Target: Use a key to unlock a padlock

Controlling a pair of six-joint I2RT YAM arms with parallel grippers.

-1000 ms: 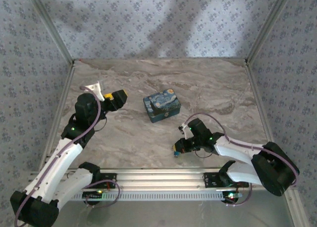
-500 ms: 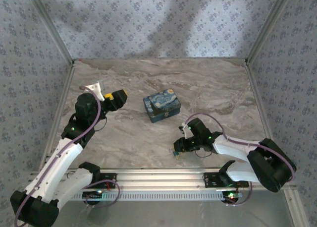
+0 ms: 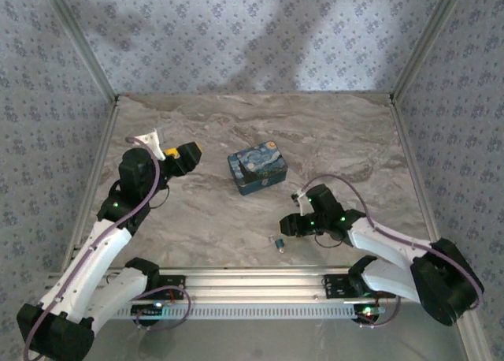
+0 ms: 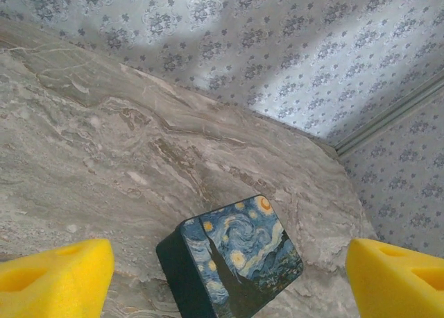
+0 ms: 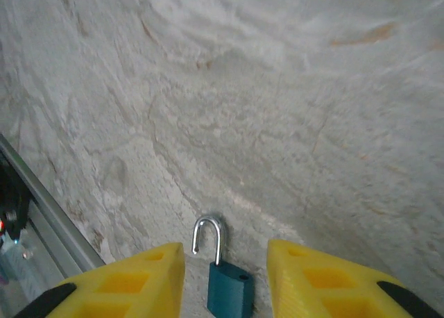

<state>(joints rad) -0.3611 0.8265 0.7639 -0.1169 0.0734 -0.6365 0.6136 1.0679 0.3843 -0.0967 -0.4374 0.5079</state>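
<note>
A: Near edge first?

B: Ribbed aluminium rail along the front. Just beyond it the padlock lies loose on the table, which is a matte grey-beige marble print.

A: Padlock details?

B: In the right wrist view it has a small dark teal body and a curved silvery shackle. The shackle looks lifted, with one leg free of the body.

A: Right gripper?

B: Jaws parted. Its yellow foam fingers are wedge-shaped with hollow cells. They flank the padlock with a gap on each side and do not touch it. From above, the tips sit just right of the lock.

A: Change from a second ago?

B: The tips were closed right over the padlock then. They have since spread and the arm has drawn back to the right. The lock sits in about the same spot. The left arm has not moved.

A: Containers?

B: One blue starry-night-print box mid-table, well apart from the padlock. It is rectangular with rounded corners, dark sides and a glossy lid. The lid is closed, so I can't tell what's inside.

A: Left gripper?

B: It is raised at far left with the jaws wide apart and holds nothing. Its yellow pads frame the box in its wrist view.

A: Farthest?

B: Blue-grey floral-pattern walls with metal corner posts.
</note>
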